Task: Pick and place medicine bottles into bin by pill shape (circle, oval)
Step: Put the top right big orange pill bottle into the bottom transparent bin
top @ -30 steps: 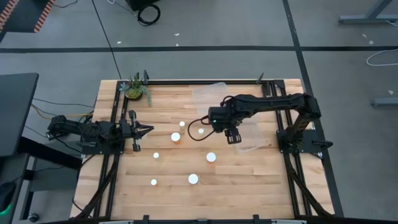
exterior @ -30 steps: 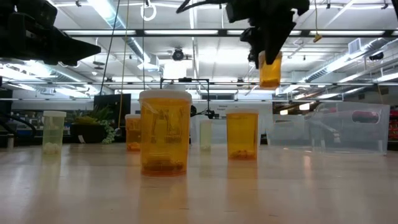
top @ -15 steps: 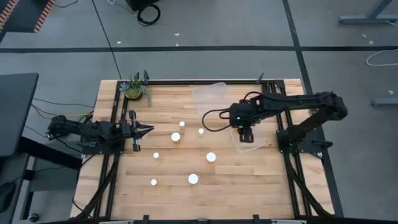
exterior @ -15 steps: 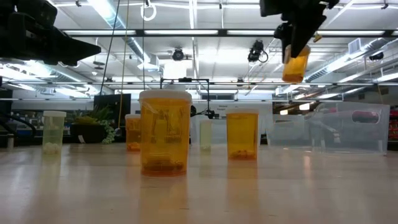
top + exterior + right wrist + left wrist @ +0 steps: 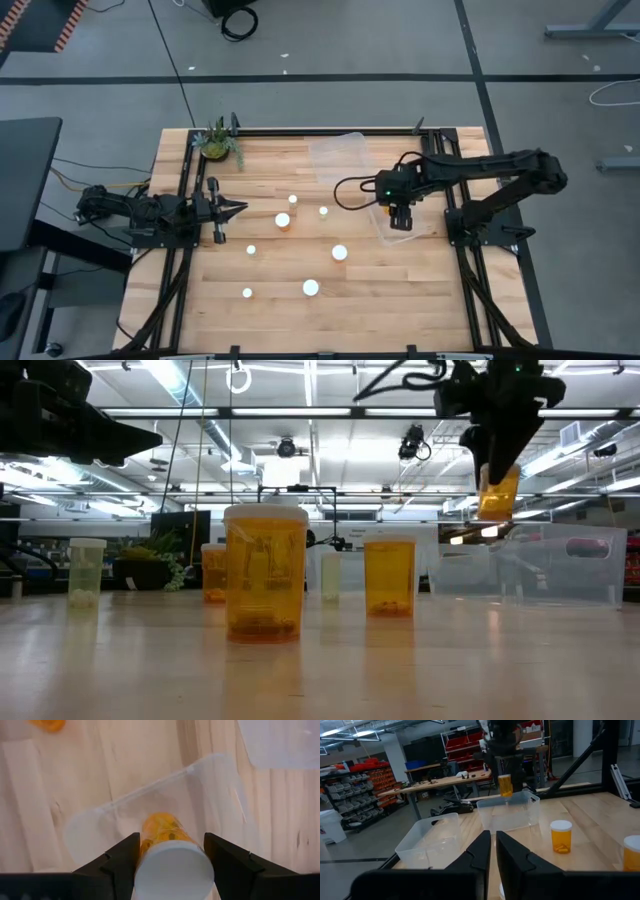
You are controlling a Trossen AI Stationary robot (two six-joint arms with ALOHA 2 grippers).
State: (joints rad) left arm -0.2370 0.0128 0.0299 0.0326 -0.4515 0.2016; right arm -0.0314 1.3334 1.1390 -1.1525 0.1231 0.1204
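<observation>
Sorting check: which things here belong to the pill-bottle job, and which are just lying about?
Job:
- held bottle in the right tool, over the near clear bin
- far clear bin
- bottles on the table
- left tool, shut, waiting at the table's left edge

Lying about:
- small plant

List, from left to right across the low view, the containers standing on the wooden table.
Pale clear bottle with white pills → small amber bottle behind → large amber bottle with white cap → thin pale bottle → medium amber bottle → clear plastic bin.
</observation>
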